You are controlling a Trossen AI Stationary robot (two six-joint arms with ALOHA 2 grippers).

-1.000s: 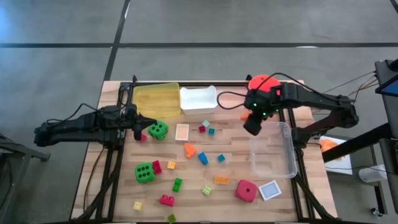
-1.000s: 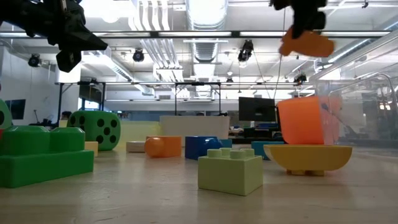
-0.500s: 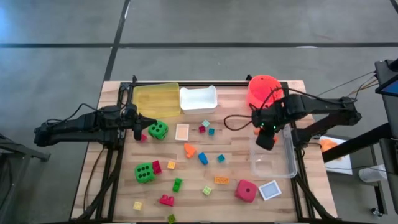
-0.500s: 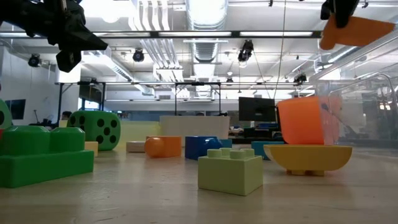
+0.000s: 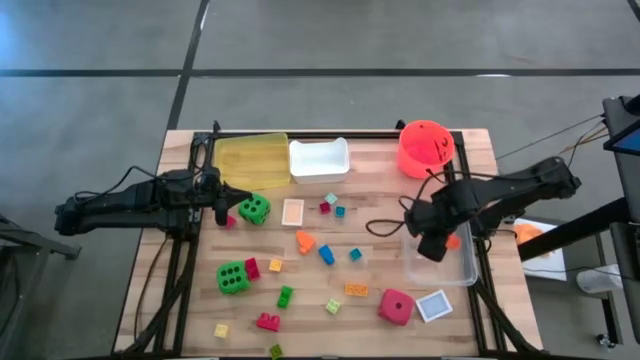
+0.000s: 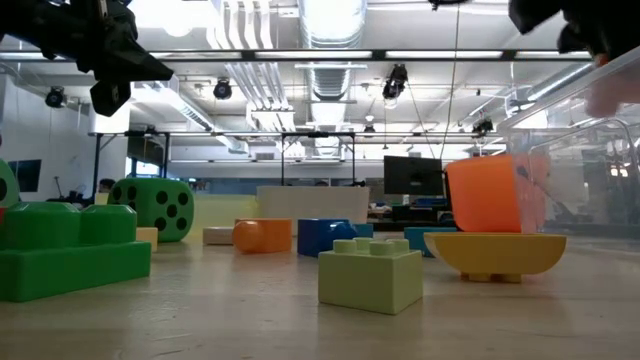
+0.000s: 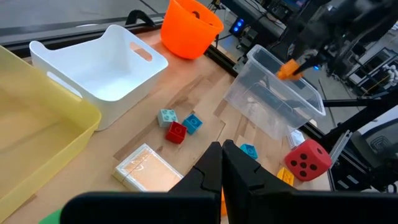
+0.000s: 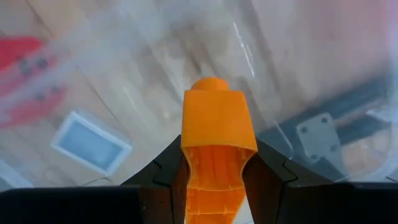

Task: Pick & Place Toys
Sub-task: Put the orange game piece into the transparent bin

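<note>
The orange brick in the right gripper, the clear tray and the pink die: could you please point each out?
orange brick (image 8: 217,118): right wrist view, its upper face.
clear tray (image 5: 468,262): high view, its right wall.
pink die (image 5: 396,306): high view, its top face.

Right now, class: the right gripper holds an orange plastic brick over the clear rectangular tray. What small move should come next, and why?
Probably lower slightly and open. The right gripper already hangs over the clear rectangular tray, shut on the orange plastic brick, so release should drop it inside.
</note>
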